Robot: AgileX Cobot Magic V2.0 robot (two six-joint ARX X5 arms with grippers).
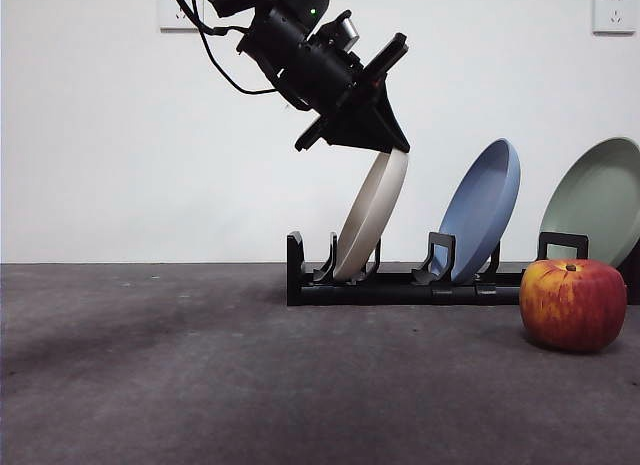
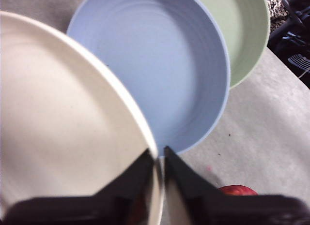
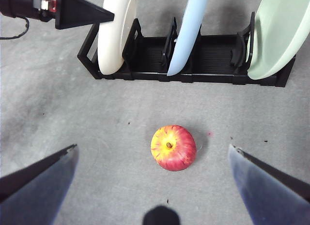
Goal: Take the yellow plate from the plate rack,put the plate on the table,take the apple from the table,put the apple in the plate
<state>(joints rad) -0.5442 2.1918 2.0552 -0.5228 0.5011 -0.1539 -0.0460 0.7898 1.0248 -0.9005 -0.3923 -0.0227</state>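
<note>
Left tool [image 2: 157, 159] closed on top rim of yellow plate [image 1: 372, 217], leaning in plate rack [image 1: 400, 285]; right tool [image 3: 152, 152] wide open, empty, over apple [image 3: 173, 148].

Apple [image 1: 572, 305] in front of rack [image 1: 400, 281]

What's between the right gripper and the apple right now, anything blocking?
Nothing visible. The right gripper hangs open above the apple, which sits alone on bare table in front of the plate rack. The left gripper is over at the yellow plate, clear of that path.
</note>
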